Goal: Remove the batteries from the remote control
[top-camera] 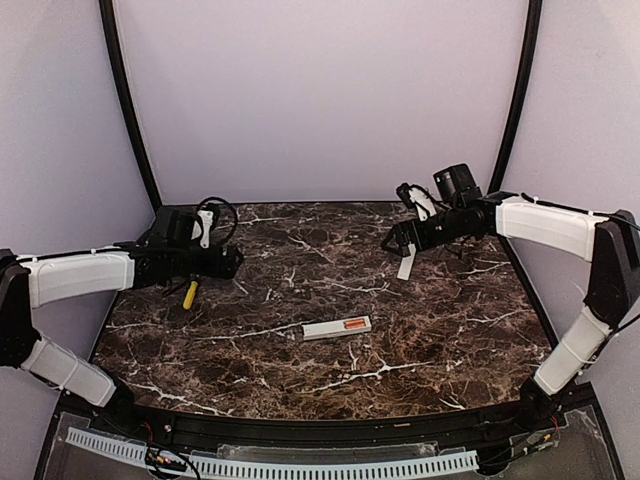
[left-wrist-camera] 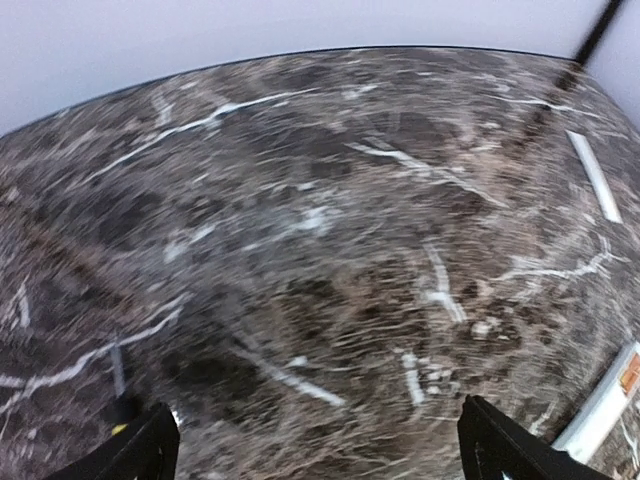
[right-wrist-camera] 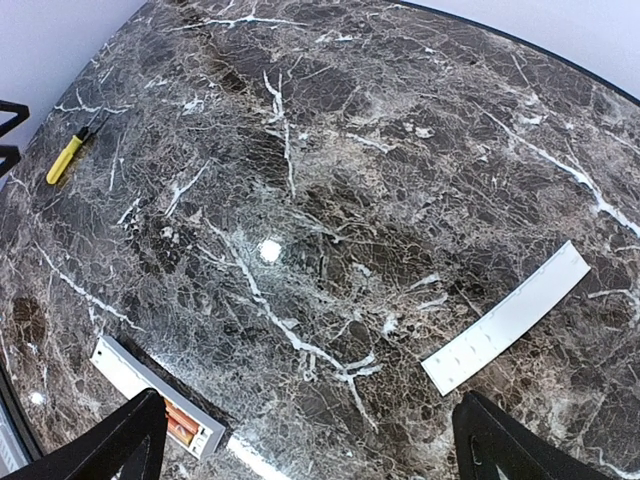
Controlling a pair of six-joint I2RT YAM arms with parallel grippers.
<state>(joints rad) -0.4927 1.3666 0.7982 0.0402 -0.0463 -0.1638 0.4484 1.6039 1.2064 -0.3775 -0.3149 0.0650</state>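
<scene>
Starting nearest the arm bases, we find the slim white rectangular plastic remote control (top-camera: 325, 329) flat on the dark veined marble-look table (top-camera: 300, 385), about mid-table, touched by neither arm. Its recess faces up, and the two small orange cylindrical batteries (top-camera: 354, 324) sit in it side by side at the right end.

Further back on the left, the left gripper (top-camera: 232, 262) hovers with its jaws wide apart and nothing between them. A small yellow-handled tool (top-camera: 190, 294) lies just beside it on the table.

Farthest back on the right, the right gripper (top-camera: 400, 240) also hovers with its jaws spread and empty. A thin flat white plastic cover strip (top-camera: 406, 262) lies just below it.

We judge the batteries light, rigid and smooth, so they will likely roll once free. They sit low in the recess, leaving little to pinch, so a fingertip would have to lever up one end.

We judge the remote light too, and likely to skid on the slick top. We would pin or clamp it across its narrow width at the bare left end, away from the batteries.
</scene>
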